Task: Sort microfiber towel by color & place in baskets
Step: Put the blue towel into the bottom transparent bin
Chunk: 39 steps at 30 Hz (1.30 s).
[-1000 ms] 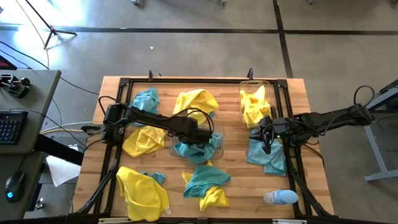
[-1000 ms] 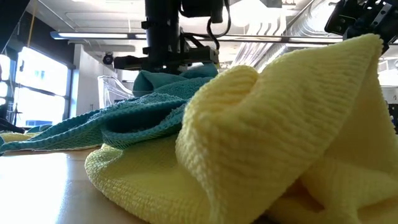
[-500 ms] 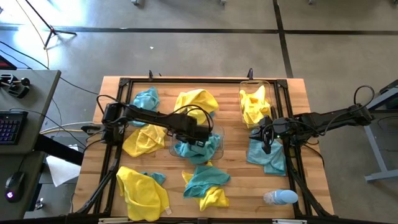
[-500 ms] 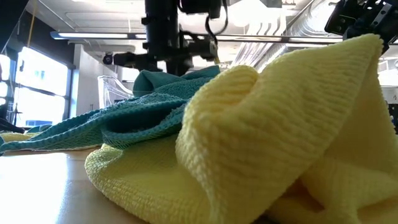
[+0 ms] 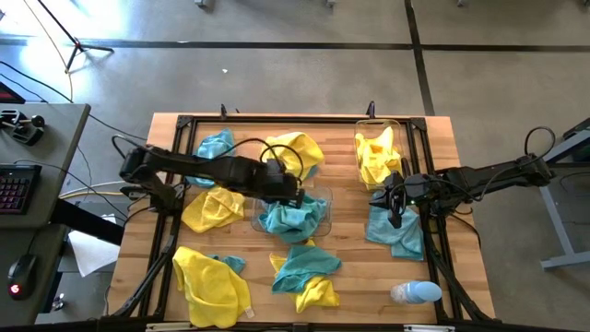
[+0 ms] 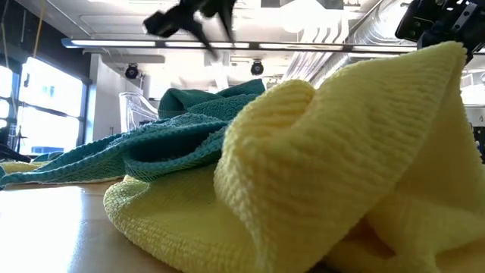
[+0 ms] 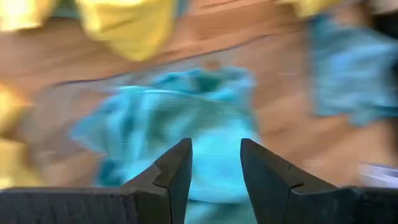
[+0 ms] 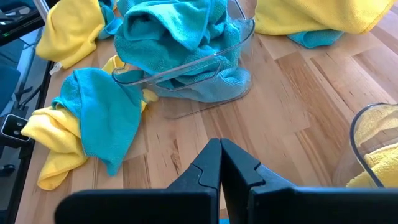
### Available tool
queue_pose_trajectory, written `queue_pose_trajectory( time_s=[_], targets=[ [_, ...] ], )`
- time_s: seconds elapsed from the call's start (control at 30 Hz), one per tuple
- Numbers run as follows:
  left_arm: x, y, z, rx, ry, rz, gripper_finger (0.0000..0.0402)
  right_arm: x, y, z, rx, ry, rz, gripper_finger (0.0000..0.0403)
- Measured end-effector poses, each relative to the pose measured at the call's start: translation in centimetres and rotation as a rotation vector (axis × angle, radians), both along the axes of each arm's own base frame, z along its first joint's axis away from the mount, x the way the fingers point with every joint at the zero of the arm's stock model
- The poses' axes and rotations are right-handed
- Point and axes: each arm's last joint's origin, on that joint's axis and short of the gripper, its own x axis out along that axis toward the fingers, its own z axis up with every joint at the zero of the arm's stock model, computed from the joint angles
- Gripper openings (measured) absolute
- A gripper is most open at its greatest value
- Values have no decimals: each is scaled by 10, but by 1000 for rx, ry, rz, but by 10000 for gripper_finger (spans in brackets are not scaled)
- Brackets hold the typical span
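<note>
A clear basket (image 5: 324,197) at the table's middle holds a heap of teal towels (image 5: 289,219). My left gripper (image 5: 293,192) hangs part open well above the heap with nothing between its fingers; the left wrist view looks down on the teal heap (image 7: 186,118) past my left gripper (image 7: 216,165). A second clear basket (image 5: 376,124) at the far right holds yellow towels (image 5: 378,157). My right gripper (image 5: 396,218) is shut over the far edge of a loose teal towel (image 5: 398,234) and holds nothing.
Loose towels lie around: yellow (image 5: 206,210), teal (image 5: 218,146), yellow (image 5: 293,151), yellow (image 5: 212,282), a teal-and-yellow pile (image 5: 304,273). A pale bottle (image 5: 415,293) lies near the front right. A black frame (image 5: 184,124) runs round the table. The pile's yellow towel (image 6: 341,167) fills the low view.
My left gripper has opened and let go of a teal towel, which now lies on the heap in the middle basket. It has then risen and drawn back a little toward the table's far edge.
</note>
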Motion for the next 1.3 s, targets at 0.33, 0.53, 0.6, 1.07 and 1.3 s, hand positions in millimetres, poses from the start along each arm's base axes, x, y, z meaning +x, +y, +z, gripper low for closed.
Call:
queue_pose_trajectory(
  time_s=[0.33, 0.53, 0.6, 1.07, 1.3],
  targets=[
    [16, -38, -17, -82, -63, 2, 126, 1, -1, 2, -28, -26, -40, 0],
    [34, -34, -60, -119, 83, 1, 126, 2, -1, 2, -31, -34, -51, 0],
    [38, -30, -77, -147, 160, 27, 125, 2, -1, 3, -28, -36, -53, 0],
    [54, -17, -154, -162, 414, 85, 79, 2, -1, 3, -5, -37, -70, 0],
    [51, -21, -144, -148, 386, 88, 78, 2, -1, 3, -5, -37, -70, 0]
  ],
)
